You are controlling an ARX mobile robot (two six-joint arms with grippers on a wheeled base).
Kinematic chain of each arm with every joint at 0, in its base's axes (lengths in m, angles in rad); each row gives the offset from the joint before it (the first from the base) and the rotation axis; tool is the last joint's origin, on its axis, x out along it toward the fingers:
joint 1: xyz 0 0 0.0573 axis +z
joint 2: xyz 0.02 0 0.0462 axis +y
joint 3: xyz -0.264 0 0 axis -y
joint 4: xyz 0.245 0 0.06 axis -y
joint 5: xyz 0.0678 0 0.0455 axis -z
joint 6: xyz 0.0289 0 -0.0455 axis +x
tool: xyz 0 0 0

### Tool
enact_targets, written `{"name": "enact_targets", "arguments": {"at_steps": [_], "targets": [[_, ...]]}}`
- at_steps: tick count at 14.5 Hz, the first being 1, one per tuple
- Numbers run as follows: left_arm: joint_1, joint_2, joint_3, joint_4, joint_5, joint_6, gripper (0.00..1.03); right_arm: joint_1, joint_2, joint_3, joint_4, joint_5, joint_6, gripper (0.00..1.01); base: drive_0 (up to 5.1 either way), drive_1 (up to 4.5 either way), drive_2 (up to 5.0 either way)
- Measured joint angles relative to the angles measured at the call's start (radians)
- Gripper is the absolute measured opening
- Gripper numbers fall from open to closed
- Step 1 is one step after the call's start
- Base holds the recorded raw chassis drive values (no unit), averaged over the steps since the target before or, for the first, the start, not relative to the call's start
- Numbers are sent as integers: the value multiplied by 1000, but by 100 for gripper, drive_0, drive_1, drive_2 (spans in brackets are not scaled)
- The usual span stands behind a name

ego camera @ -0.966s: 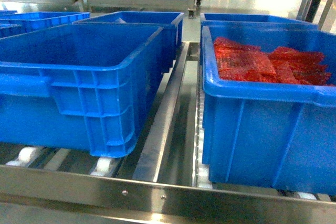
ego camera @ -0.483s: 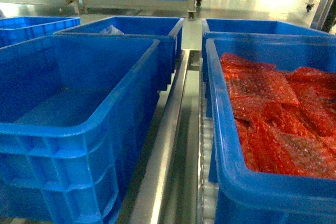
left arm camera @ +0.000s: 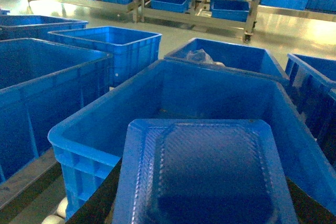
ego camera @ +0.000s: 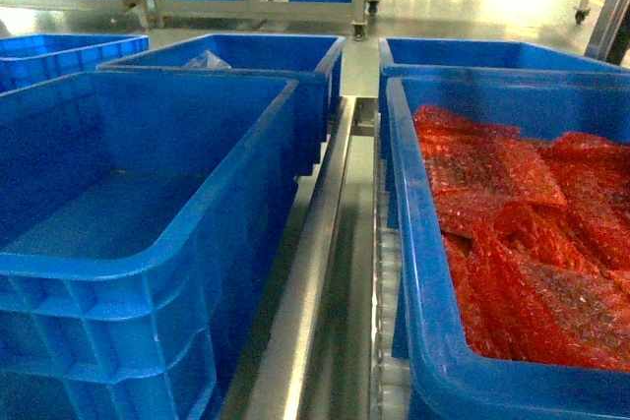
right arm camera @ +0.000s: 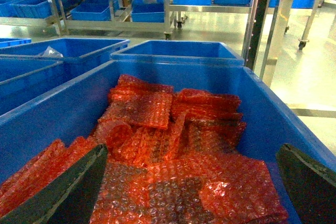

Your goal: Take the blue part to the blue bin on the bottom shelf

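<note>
Blue part (left arm camera: 205, 174) fills bottom centre of left wrist view, clamped in left gripper over empty bin (ego camera: 138, 213). Right gripper (right arm camera: 194, 192) fingers spread wide over red bubble-wrap (right arm camera: 157, 150) bin. Steel rail (ego camera: 315, 272) runs betw bins, mid-frame

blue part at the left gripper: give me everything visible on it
The blue part shows only in the left wrist view, filling its lower middle. It looks like a thin moulded plastic tray: a rounded-corner rectangle with a ribbed border and a recessed, finely textured centre. It lies roughly flat between two dark gripper fingers at its lower edges, over the near wall of an empty blue bin. Its near end is cut off by the frame.
</note>
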Motion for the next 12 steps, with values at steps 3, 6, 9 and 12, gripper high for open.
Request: {"name": "enact_targets", "arguments": {"at_steps": [3, 6, 9, 12], "targets": [[0, 0, 0, 0, 0, 0, 43, 0, 0, 0, 0, 0, 0, 98, 0, 0, 0], [0, 0, 0, 0, 0, 0, 43, 0, 0, 0, 0, 0, 0, 98, 0, 0, 0], [0, 0, 0, 0, 0, 0, 43, 0, 0, 0, 0, 0, 0, 98, 0, 0, 0], [0, 0, 0, 0, 0, 0, 43, 0, 0, 0, 0, 0, 0, 98, 0, 0, 0]]}}
